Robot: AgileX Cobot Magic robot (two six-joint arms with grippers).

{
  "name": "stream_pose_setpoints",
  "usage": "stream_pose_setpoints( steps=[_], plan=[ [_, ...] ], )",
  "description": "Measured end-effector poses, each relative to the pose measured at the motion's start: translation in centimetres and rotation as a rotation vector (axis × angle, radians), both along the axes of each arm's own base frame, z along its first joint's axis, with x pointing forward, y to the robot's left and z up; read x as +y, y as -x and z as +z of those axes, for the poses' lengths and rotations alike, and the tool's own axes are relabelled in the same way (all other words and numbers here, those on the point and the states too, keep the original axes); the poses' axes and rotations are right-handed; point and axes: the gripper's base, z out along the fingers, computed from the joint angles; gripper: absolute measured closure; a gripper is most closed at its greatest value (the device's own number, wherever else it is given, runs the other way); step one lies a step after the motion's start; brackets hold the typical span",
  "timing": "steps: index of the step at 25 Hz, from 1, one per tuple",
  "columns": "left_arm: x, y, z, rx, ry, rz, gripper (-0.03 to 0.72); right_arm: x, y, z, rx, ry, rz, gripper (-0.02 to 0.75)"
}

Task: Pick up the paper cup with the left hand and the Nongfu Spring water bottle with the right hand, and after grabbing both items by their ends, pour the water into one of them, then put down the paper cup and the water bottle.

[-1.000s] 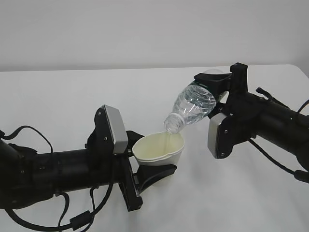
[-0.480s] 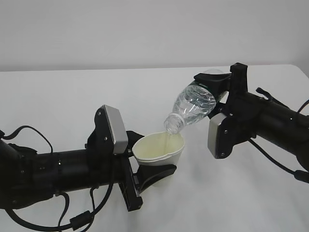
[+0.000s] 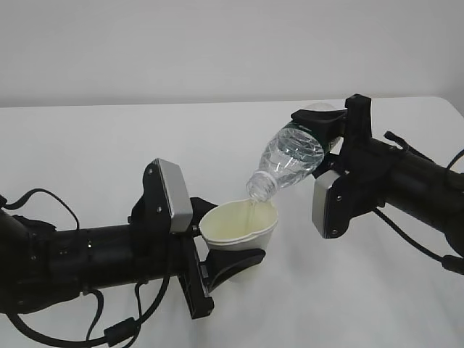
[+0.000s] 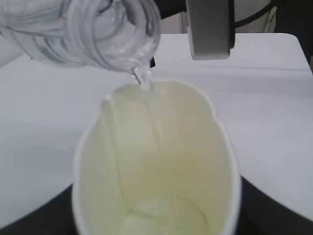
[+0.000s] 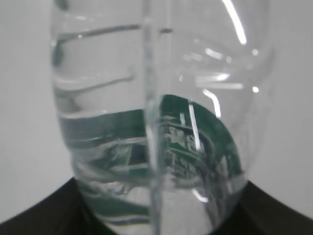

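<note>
Outwardly, seen from the front, my left hand (image 3: 217, 250) was clamped on the lower end of the paper cup (image 3: 239, 223), holding it above the white desk (image 3: 109, 145). My right hand (image 3: 330, 141) was clamped on the base end of the Nongfu Spring water bottle (image 3: 293, 158), tipped neck-down so its mouth hung just over the cup's far rim. A thin thread of water (image 3: 251, 206) ran from one to the other.

From my left wrist, the cup's (image 4: 156, 161) rim looked squeezed into an oval with a crease in the wall. I judged it soft and easily crushed, so a light hold low down suited it best. The bottle's mouth (image 4: 132, 29) sat right above the rim, water (image 4: 144, 81) trickling down the inner wall to a small pool at the bottom.

From my right wrist, the bottle (image 5: 156, 117) filled the frame, clear, ribbed, its green label showing through. I judged it thin, light and somewhat slippery, gripping best at its stiffer base.
</note>
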Motion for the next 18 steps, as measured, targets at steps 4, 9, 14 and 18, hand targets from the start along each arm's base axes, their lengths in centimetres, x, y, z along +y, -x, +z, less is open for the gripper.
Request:
stream_pose_setpoints(
  steps=[4, 9, 14, 18],
  plan=[
    [0.00, 0.01, -0.01, 0.000, -0.001, -0.001, 0.274, 0.00, 0.00, 0.00, -0.001, 0.001, 0.000, 0.301],
    [-0.01, 0.03, -0.01, 0.000, -0.002, -0.004, 0.274, 0.00, 0.00, 0.02, -0.003, 0.000, 0.001, 0.301],
    [-0.01, 0.05, -0.03, 0.000, -0.004, -0.006, 0.274, 0.00, 0.00, 0.02, -0.004, 0.002, 0.001, 0.301],
    [-0.02, 0.07, -0.03, -0.001, -0.004, -0.009, 0.274, 0.00, 0.00, 0.02, -0.005, 0.003, 0.001, 0.301]
  ],
)
